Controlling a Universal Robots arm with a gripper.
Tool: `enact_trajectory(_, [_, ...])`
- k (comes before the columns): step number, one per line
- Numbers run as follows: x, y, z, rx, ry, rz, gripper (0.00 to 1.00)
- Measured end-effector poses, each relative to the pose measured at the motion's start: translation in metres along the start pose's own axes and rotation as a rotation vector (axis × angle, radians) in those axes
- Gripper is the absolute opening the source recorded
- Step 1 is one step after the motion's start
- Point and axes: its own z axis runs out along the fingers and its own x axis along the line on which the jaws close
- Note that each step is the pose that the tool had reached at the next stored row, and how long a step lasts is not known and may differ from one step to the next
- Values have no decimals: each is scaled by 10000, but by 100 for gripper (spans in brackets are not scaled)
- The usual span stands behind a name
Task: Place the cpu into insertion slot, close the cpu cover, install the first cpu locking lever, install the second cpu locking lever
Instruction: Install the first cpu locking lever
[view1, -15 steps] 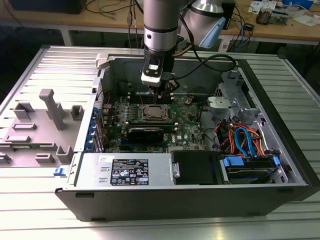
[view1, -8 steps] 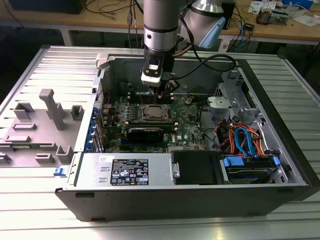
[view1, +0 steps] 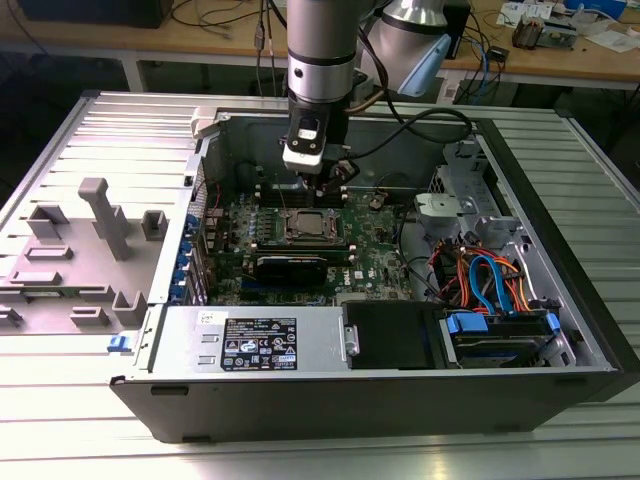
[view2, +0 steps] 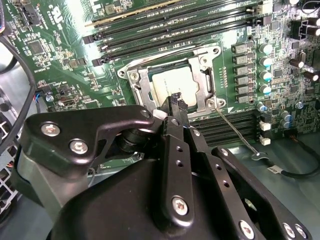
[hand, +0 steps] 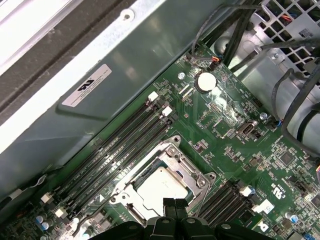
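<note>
While my arm hangs inside the computer case (view1: 300, 405), the entries run thus. Gripper (hand: 175, 204): fingers pressed together, nothing between them, tips over the cpu (view2: 170, 82); whether they touch it I cannot tell. Cpu: seated flat in the insertion slot (view2: 129, 75), silvery top showing through the cut-out. Cpu cover (view2: 204, 82): lying down flat, framing the chip on all sides. Locking lever (view2: 235, 127): thin wire, angling away from the slot's corner across one bank of memory slots (view2: 225, 127). Motherboard (hand: 225, 125): memory slots flank the insertion slot on two sides. Case wall (hand: 150, 50): close beyond the far bank. Cables (hand: 300, 100): bundled well apart from the cpu.
</note>
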Motion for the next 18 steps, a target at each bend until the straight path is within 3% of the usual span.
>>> enact_trajectory(5, [0, 0, 0, -25, -1, -587, 11])
enact_trajectory(12, [-3, 0, -83, 19, -48, -844, 11])
enact_trajectory(18, [-3, 0, -90, 21, -61, -1097, 11])
